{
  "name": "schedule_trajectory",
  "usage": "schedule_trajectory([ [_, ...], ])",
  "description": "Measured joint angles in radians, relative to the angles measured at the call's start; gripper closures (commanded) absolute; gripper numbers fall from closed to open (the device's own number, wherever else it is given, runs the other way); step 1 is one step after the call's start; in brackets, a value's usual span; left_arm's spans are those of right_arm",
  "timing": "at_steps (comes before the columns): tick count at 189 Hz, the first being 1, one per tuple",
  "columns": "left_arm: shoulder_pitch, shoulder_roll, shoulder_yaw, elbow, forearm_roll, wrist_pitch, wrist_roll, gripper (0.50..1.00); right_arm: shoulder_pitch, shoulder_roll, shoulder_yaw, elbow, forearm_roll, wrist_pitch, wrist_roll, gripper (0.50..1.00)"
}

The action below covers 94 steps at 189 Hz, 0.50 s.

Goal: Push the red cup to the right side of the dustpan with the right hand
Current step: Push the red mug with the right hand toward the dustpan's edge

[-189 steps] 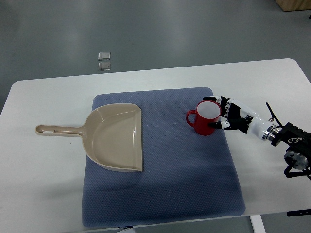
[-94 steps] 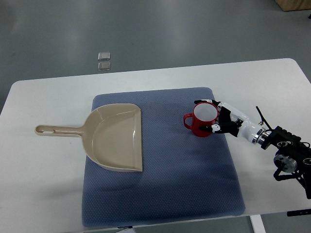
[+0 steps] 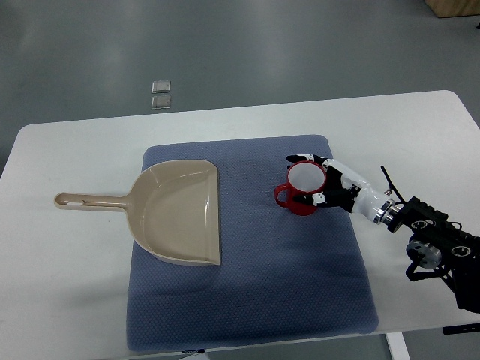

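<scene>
1. One red cup (image 3: 302, 190) stands upright on the blue mat (image 3: 247, 300), in the mat's upper right part, with its white inside showing and its handle pointing left toward the dustpan.
2. One beige dustpan (image 3: 176, 212) lies on the left half of the mat; its long handle reaches left, off the mat and onto the white tabletop (image 3: 67, 277). Its open straight edge faces right, toward the cup.
3. The cup sits to the right of the dustpan, apart from it, with a strip of bare mat between the two.
4. One robot hand is in view, the right robot hand (image 3: 330, 184), whose arm comes in from the picture's right edge over the tabletop. Its fingers (image 3: 302, 158) are spread around the cup's right side, one curving over the far rim and another reaching along the near side, touching the cup. They cradle it against the palm rather than closing fully round it.
5. One mat covers the middle of the tabletop; there is one tabletop.
6. Two small clear square objects (image 3: 160, 94) lie on the grey floor beyond the tabletop's far edge, one just behind the other.
</scene>
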Motion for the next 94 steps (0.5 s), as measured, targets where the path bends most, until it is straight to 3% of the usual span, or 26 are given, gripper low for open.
schedule_trajectory([
  [94, 0.0, 0.0, 0.001, -0.001, 0.0, 0.0, 0.0, 0.5, 0.002, 0.082, -0.025, 0.003, -0.014, -0.053, 0.0, 0.568],
])
